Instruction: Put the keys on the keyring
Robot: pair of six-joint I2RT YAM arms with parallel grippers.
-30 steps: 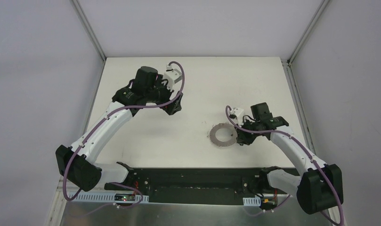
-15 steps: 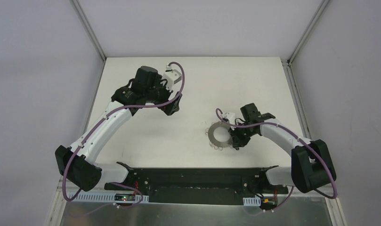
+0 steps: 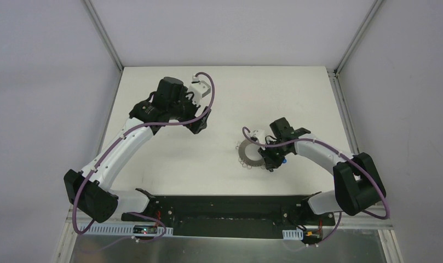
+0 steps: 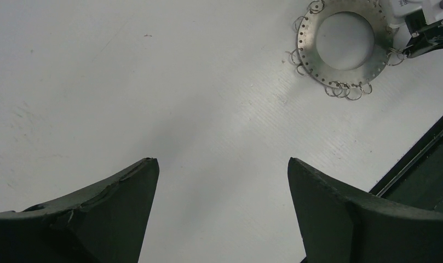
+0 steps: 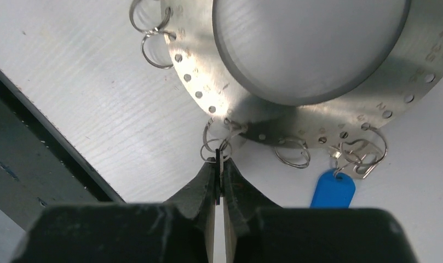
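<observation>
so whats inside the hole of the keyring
Through the hole of the keyring only bare white table shows. The blue key lies outside the rim, only its head clearly visible. Anything beneath the metal band itself is covered.

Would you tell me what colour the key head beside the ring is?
The key head is blue, clearest in the right wrist view.

Lab: white table (image 3: 170,164), framed enclosure walls (image 3: 44,82).

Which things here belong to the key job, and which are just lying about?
Job: keyring; blue-headed key; right gripper, shut at a wire loop. Black-headed key not visible.
Not job: table; black base rail; purple cables.
</observation>
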